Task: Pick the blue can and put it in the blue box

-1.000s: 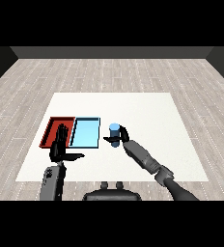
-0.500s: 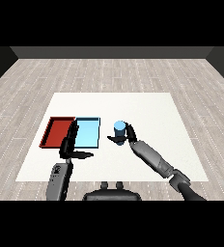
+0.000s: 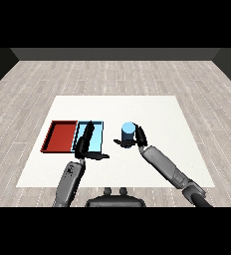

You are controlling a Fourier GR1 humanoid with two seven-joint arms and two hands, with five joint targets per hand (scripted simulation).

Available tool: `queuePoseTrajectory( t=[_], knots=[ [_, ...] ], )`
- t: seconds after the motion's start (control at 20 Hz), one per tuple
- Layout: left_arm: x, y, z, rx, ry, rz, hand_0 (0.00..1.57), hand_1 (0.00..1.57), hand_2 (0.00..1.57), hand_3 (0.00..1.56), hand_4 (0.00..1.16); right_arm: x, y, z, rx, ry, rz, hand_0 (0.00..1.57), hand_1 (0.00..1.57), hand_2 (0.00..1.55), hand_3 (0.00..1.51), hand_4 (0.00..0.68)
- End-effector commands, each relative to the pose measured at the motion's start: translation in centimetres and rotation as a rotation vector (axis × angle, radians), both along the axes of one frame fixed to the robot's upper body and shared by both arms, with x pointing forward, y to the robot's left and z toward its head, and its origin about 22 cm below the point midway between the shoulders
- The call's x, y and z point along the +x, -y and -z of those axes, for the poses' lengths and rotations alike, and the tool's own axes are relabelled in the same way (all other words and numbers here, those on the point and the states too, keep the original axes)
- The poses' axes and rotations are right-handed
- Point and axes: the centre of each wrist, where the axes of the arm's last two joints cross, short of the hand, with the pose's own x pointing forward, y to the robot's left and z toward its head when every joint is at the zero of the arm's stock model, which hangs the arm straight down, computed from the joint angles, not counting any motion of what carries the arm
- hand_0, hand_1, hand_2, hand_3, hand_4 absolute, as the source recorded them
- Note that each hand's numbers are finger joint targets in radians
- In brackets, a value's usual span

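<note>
Presently the blue can (image 3: 128, 132) is held upright above the white table (image 3: 157, 114), just to the right of the light blue tray (image 3: 98, 133) and outside it. The right hand (image 3: 137, 139) is curled round the can, fingers wrapping its lower right side and the thumb reaching across the front. The right forearm (image 3: 165, 167) runs back toward the lower right corner. The left hand (image 3: 86, 144) lies over the light blue tray with its fingers straight and pointing forward, thumb spread to the right, holding nothing. The red tray (image 3: 60, 137) lies touching the light blue tray on its left.
</note>
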Motion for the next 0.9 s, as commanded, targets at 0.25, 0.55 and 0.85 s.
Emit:
queuePoseTrajectory(
  t=[0.25, 0.55, 0.85],
  knots=[
    [0.1, 2.0, -0.2, 0.004, -0.034, 0.037, 0.00, 0.00, 0.00, 0.00, 0.00, 1.1, 0.5, -3.7, -0.001, 0.080, -0.029, 1.51, 1.51, 1.47, 1.40, 0.606],
    [1.5, 3.4, -0.2, 0.013, -0.038, 0.048, 0.00, 0.00, 0.00, 0.00, 0.00, 0.1, -1.6, -4.4, 0.023, 0.122, -0.026, 1.50, 1.50, 1.46, 1.39, 0.582],
    [1.2, 4.7, 1.6, -0.023, -0.060, 0.063, 0.00, 0.00, 0.00, 0.00, 0.00, -1.3, -0.8, -6.3, 0.015, 0.137, -0.026, 1.46, 1.46, 1.44, 1.38, 0.587]
  ],
)
